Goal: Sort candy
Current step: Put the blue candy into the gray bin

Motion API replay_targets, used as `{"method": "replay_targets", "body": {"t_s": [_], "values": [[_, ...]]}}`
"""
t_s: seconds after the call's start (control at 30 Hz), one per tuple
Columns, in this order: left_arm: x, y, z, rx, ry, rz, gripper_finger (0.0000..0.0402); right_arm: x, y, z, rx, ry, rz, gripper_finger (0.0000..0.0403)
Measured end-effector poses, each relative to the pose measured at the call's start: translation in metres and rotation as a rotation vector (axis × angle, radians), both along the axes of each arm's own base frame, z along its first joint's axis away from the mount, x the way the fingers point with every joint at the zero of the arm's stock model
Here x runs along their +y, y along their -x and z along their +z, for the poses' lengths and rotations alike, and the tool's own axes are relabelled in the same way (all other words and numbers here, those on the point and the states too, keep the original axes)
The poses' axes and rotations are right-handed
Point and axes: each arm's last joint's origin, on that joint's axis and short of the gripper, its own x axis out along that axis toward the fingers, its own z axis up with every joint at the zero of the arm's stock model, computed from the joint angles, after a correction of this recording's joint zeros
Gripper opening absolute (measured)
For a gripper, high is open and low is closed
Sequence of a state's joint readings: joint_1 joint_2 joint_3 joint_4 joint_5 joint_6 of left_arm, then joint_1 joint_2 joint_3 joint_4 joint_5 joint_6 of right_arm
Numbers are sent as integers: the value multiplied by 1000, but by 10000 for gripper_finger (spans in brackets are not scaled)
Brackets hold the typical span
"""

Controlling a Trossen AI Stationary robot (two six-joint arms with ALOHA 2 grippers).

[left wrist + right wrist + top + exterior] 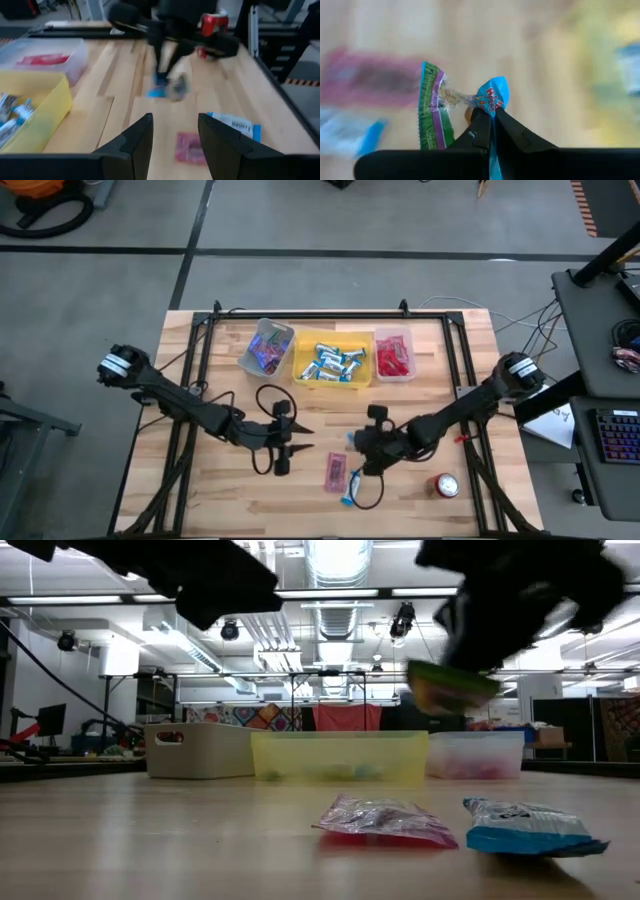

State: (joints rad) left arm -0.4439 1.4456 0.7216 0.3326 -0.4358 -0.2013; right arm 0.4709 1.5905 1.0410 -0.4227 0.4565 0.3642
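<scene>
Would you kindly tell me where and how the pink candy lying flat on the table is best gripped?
Judging by its pose, the pink candy lies flat with its long axis running front to back, so come straight down and pinch across its narrow middle. The blue-and-white candy lies close at its front corner, so keep the fingers clear of that end.

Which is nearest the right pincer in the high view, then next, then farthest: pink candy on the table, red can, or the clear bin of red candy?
From the right pincer:
1. Pink candy, just to its left on the table.
2. Red can, off toward the table's right front corner.
3. Clear bin of red candy, at the far edge.
</scene>
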Motion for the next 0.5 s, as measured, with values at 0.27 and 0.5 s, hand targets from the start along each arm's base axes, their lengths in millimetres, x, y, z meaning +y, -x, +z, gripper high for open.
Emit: {"method": "replay_targets", "body": {"t_s": [0.27, 0.5], "values": [[-1, -19, -11, -112, 56, 32, 141, -9, -3, 15, -206, 347, -178, 9], [13, -31, -16, -177, 83, 179, 141, -11, -6, 20, -291, 447, -263, 9]]}}
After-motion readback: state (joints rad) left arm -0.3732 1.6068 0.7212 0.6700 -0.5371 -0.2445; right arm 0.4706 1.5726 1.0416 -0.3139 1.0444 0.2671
